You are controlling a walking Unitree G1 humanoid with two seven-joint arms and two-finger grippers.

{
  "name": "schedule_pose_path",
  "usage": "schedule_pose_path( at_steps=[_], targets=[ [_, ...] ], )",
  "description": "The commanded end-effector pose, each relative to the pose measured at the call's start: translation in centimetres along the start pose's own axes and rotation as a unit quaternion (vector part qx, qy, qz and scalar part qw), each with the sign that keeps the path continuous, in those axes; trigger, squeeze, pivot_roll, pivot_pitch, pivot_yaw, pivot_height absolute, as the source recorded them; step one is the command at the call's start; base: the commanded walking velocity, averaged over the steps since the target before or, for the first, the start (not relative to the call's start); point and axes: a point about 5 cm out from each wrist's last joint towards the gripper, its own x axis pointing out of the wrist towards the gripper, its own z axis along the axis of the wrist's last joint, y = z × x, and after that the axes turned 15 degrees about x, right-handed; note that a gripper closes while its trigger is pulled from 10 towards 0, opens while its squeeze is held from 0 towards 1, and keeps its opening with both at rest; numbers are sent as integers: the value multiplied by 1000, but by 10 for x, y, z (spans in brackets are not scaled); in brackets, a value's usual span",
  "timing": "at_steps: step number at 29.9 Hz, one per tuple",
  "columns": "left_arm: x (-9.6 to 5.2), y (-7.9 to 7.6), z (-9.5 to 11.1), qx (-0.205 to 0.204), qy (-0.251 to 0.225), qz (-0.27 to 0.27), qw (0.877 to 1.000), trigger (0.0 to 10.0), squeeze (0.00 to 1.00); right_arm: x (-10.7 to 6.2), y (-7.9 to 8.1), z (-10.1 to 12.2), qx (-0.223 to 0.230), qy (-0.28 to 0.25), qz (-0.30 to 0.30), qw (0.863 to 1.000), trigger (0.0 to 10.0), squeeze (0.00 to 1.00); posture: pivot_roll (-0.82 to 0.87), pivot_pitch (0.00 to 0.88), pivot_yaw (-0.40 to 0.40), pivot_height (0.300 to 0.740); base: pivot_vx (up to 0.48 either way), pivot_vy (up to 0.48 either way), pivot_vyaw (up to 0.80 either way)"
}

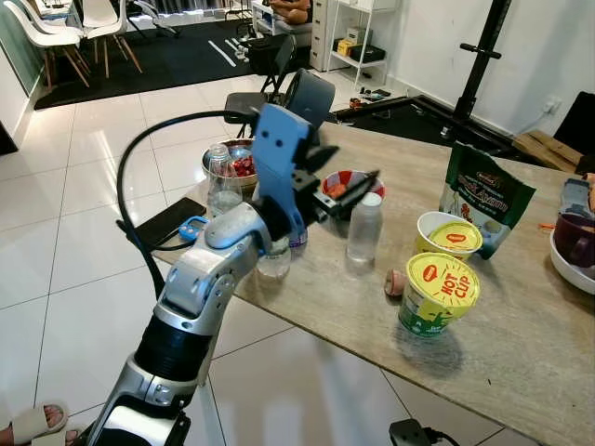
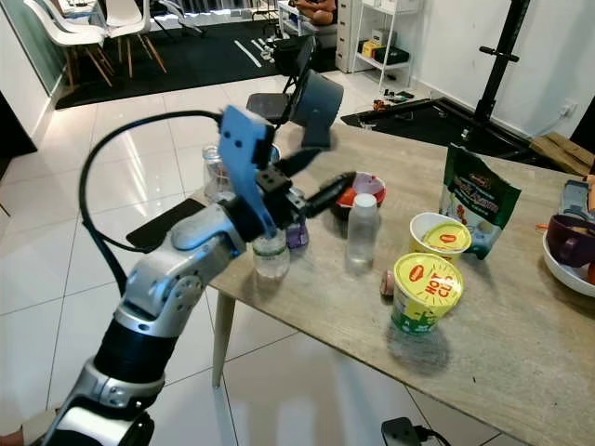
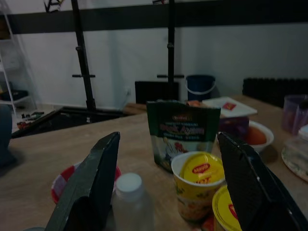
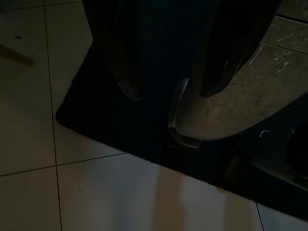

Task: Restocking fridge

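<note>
The left end effector (image 1: 349,190) is held with fingers spread wide above the desk (image 1: 483,344), just short of the clear white-capped bottle (image 1: 363,228), with two yellow-lidded noodle cups (image 1: 437,294) and a green pouch (image 1: 484,196) positioned beyond.

The wooden table (image 1: 521,344) in front of me stands on a white tiled floor (image 1: 74,242); on it, a clear bottle with a white cap (image 1: 364,229) stands upright, with a second clear bottle (image 1: 223,183) further left near the edge; two yellow-lidded noodle cups (image 1: 437,294) stand just beside each other, a small round brownish thing (image 1: 395,282) touching the nearer one; a green pouch (image 1: 484,197) stands upright behind them; a red-rimmed bowl (image 1: 348,184) sits beyond the capped bottle; a white bowl (image 1: 569,262) rests at the right edge; a dark mat (image 1: 172,223) lies on the tiles below.
</note>
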Motion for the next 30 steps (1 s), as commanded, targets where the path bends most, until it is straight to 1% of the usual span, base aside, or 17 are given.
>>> schedule_pose_path(
  at_steps=[1,4,5,7,10,11,12,13,14,16,17,19,22,23,26,27,30],
  targets=[
    [-4,-4,-9,25,30,-16,999,10000,0,-1,2,-11,4,21,4,1000,10000,0,8,53,33,740,0,0,0],
    [-5,1,-11,35,38,0,999,10000,0,-1,2,-11,4,20,4,1000,10000,0,8,54,34,740,0,0,0],
    [-6,7,-11,41,41,23,998,10000,0,-1,2,-11,4,20,4,1000,10000,0,10,53,33,740,0,0,0],
    [-7,9,-10,43,43,31,998,10000,0,-1,2,-11,4,20,4,1000,10000,0,10,53,33,740,0,0,0],
    [-9,17,-13,56,60,69,994,10000,0,-1,2,-11,4,21,5,1000,10000,0,12,55,33,740,0,0,0],
    [-10,21,-15,52,71,89,992,10000,0,-1,2,-11,4,21,5,1000,10000,0,15,56,34,740,0,0,0],
    [-10,21,-15,52,71,89,992,10000,0,-1,2,-11,4,21,5,1000,10000,0,15,56,34,740,0,0,0],
    [-12,24,-19,48,89,114,988,10000,0,-1,2,-12,3,22,5,1000,10000,0,17,57,33,740,0,0,0],
    [-12,24,-20,51,95,124,986,10000,0,-1,3,-12,3,23,6,1000,10000,0,18,58,33,740,0,0,0],
    [-12,23,-21,53,98,127,986,10000,0,-1,3,-12,3,23,6,1000,10000,0,18,58,33,740,0,0,0],
    [-12,25,-21,62,108,147,981,10000,0,0,4,-12,3,23,7,1000,10000,0,16,58,35,740,0,0,0],
    [-12,25,-21,62,108,147,981,10000,0,0,4,-12,3,23,7,1000,10000,0,16,58,35,740,0,0,0],
    [-15,35,-20,68,124,184,973,10000,0,0,5,-11,3,22,8,1000,10000,0,13,58,36,740,0,0,0],
    [-15,35,-20,68,124,184,973,10000,0,0,5,-11,3,22,8,1000,10000,0,13,58,36,740,0,0,0],
    [-19,45,-18,75,134,218,964,10000,0,-1,4,-13,2,24,7,1000,10000,0,14,58,36,740,0,0,0],
    [-19,45,-18,75,134,218,964,10000,0,-1,4,-13,2,24,7,1000,10000,0,14,58,36,740,0,0,0],
    [-24,56,-15,69,138,251,955,10000,0,-1,2,-14,-1,27,5,1000,10000,0,16,55,35,740,0,0,0]
  ],
)
